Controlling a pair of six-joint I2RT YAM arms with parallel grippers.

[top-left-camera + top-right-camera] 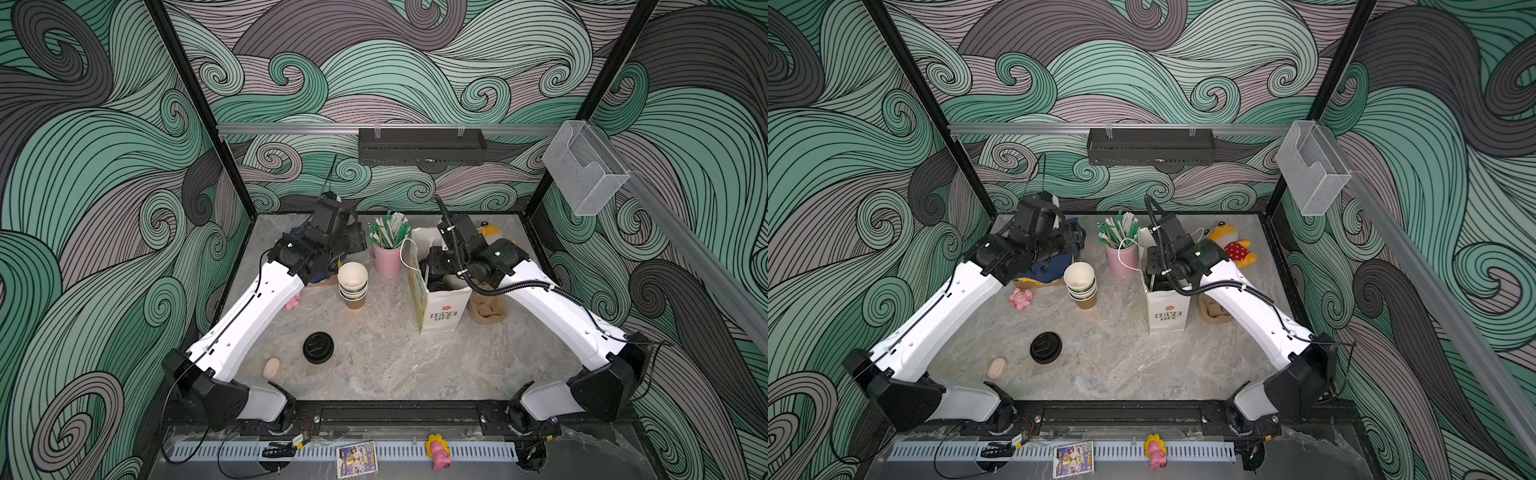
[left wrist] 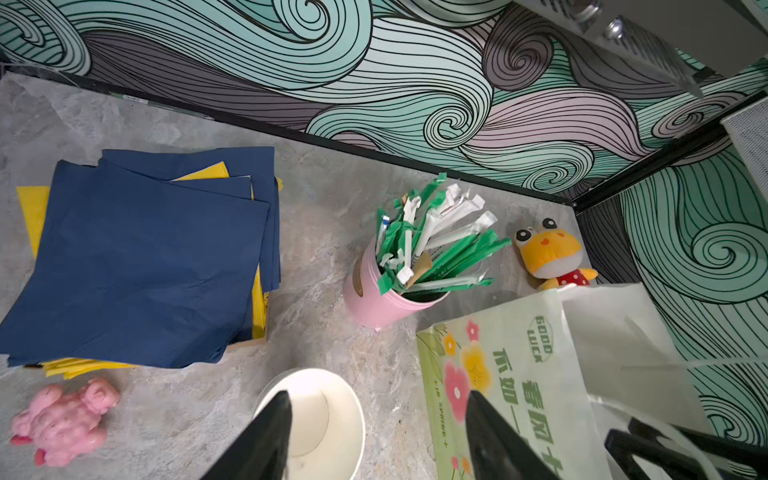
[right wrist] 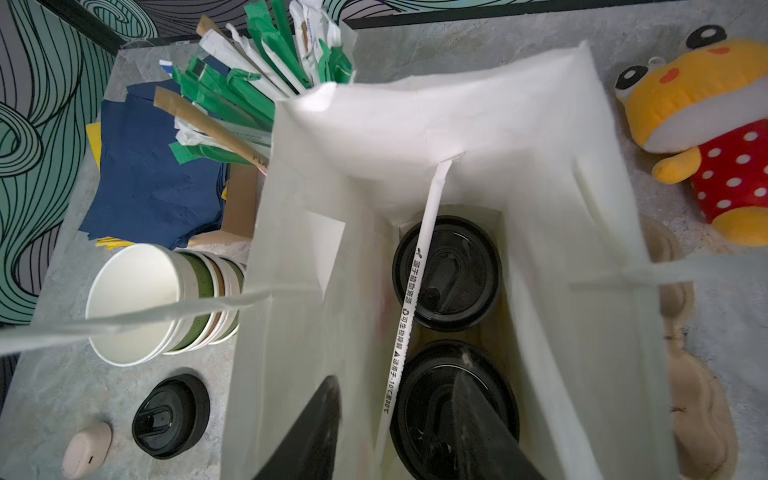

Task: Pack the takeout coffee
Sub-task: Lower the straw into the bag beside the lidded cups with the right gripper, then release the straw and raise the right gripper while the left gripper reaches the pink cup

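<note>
Okay, left gripper [image 2: 378,399] hovers empty, jaws apart, over the spare cup stack [image 2: 328,419]. Right gripper [image 3: 397,370], jaws parted either side of a loose straw [image 3: 415,266], is down in the bag [image 3: 374,124] above both lidded cups [image 3: 446,272]. Packing looks nearly done; next, lift straight out.

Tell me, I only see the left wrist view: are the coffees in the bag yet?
Observer: Yes. In the right wrist view a lidded cup and a second lidded cup stand inside the bag.
Operator: Is the right gripper holding anything?
Observer: No. The right gripper is at the bag's mouth with its jaws apart, gripping nothing.
</note>
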